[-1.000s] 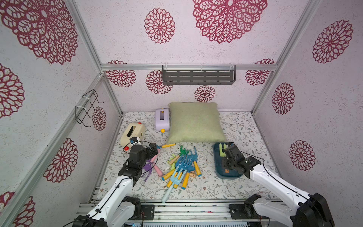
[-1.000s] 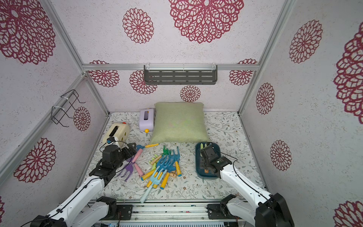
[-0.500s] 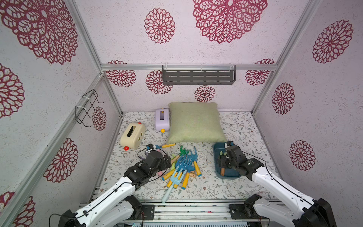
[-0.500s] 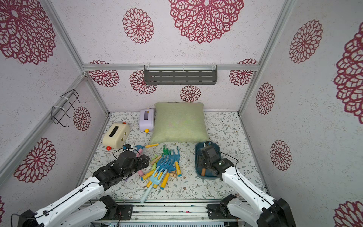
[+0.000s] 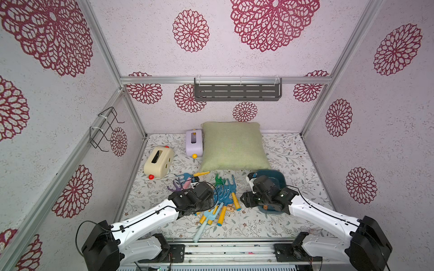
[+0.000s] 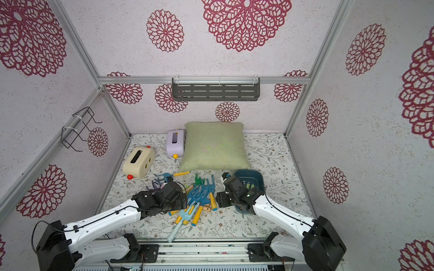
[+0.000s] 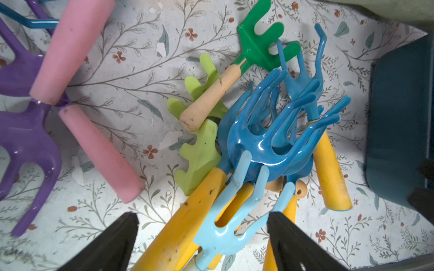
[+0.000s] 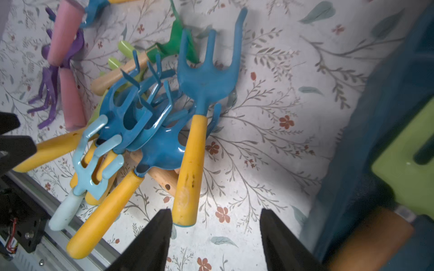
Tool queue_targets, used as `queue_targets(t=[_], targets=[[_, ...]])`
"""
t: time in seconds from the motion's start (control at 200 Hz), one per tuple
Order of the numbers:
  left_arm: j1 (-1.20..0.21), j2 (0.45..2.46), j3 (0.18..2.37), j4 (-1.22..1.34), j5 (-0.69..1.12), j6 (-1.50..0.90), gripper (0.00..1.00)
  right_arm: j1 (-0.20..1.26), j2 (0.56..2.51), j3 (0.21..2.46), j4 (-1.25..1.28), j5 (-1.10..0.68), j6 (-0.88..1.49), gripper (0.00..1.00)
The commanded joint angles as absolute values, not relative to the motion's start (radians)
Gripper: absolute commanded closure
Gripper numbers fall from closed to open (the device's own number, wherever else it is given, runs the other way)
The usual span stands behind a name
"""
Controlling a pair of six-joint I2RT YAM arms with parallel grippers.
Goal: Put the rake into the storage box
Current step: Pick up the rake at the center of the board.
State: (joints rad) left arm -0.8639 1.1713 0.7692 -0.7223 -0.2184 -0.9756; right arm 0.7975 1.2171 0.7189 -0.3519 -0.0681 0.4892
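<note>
— Why does the left gripper [image 7: 202, 214] hang, jaws apart, over the rakes [image 7: 265, 131]?
— To pick one, I think. They lie heaped beside the box [image 5: 280, 176]. The right gripper [image 8: 215, 211], also apart and empty, is near it.

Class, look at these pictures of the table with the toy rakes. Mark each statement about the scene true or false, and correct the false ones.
1. The storage box holds no rake. False: a light green rake lies in it.
2. The left gripper is open above the pile of rakes. True.
3. The purple rakes have yellow handles. False: their handles are pink.
4. The green cushion lies beside the lilac box. True.
5. The right gripper is shut on a rake handle. False: it is open, with nothing between its jaws.
</note>
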Motion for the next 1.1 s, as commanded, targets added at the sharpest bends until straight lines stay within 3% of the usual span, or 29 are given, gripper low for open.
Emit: queue_targets(t=[0.0,0.34,0.585,0.936,1.091], targets=[[-0.877,1.183,0.763,-0.762,-0.178,-0.968,0.08,0.825,1.265,0.754,-0.311,-0.099,0.478,0.37],[-0.885,1.186,0.73,-0.737,-0.133,-0.966,0.1,0.858,1.451,0.798,-0.258,-0.102,0.481,0.46],[-0.934,1.144,0.721,-0.779,-0.16,-1.004,0.0,0.86,1.521,0.817,-0.242,-0.068,0.487,0.56],[-1.087,1.092,0.739,-0.926,-0.297,-1.174,0.03,0.861,1.497,0.832,-0.282,0.037,0.511,0.82],[-1.138,1.097,0.78,-0.984,-0.341,-1.204,0.02,0.859,1.431,0.826,-0.322,0.127,0.536,0.86]])
